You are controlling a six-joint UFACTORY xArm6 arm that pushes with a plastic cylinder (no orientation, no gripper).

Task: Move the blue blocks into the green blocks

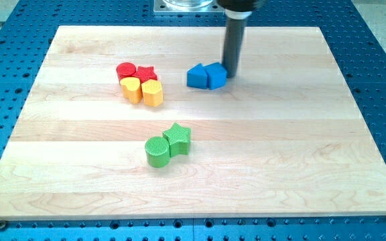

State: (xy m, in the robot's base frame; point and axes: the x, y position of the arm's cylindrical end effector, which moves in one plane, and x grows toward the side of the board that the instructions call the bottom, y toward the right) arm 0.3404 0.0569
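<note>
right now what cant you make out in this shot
- My tip: camera view; it stands at the right blue block, but contact cannot be confirmed.
- Arm above the rod: cut off by the view's top edge.
- Left blue block: exact shape unclear, partly overlapped by its neighbour.
- Red blocks: lower parts hidden behind the yellow blocks.

Around the green blocks (158,151)
We saw the blue blocks (198,77) toward the view's top-right, my tip (232,71) touching them; the red-and-yellow cluster (141,83) toward top-left.
</note>
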